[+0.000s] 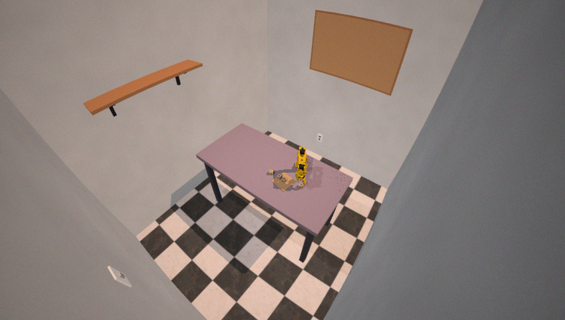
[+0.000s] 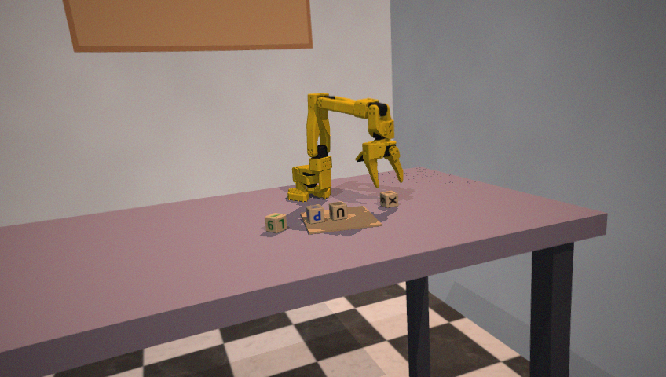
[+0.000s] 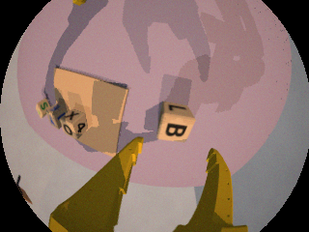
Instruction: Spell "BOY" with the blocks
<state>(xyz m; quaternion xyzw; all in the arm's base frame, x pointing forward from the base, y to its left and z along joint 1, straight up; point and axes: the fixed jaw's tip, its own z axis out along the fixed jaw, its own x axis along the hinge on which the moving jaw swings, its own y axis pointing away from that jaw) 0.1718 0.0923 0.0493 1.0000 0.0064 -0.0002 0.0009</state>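
Note:
My gripper (image 2: 387, 181) (image 3: 174, 153) (image 1: 301, 183) is open and empty. It hangs a little above a tan block (image 2: 389, 199) (image 3: 174, 123) that lies on the table off the mat, with a black "B" on top in the wrist view and an "x" on the side facing the exterior camera. The tan mat (image 2: 362, 219) (image 3: 106, 103) (image 1: 284, 184) lies flat beside it. Two blocks stand side by side on the mat: one (image 2: 337, 210) (image 3: 72, 124) nearer the "B" block, one (image 2: 315, 214) (image 3: 56, 111) beyond it. The mat's part toward the "B" block is bare.
A fourth block (image 2: 276, 222) (image 1: 271, 171) with green figures on its side lies on the table just off the mat's far end. The arm's base (image 2: 310, 179) stands behind the mat. The purple table (image 2: 187, 261) spreads wide around them.

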